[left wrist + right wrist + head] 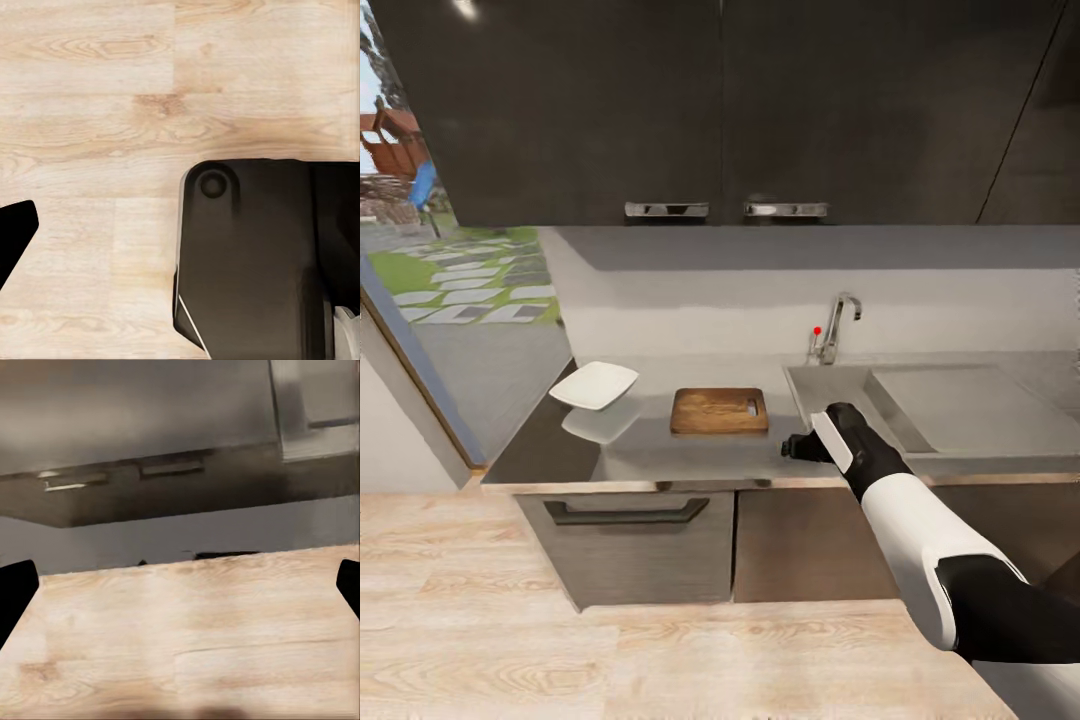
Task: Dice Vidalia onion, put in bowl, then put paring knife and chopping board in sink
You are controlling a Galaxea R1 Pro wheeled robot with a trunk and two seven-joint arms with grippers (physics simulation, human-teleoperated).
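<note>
Right fingers (792,447) over countertop (690,455) edge, apparently spread, empty.

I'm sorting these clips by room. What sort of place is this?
A kitchen, rendered in simulation: a grey countertop with a sink and chrome tap, dark wall cabinets above, and a chopping board beside a white bowl.

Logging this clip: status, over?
Right gripper at counter edge, jaws open, empty. Chopping board bare; bowl beside it. Sink interior hidden. Nothing blocking.
</note>
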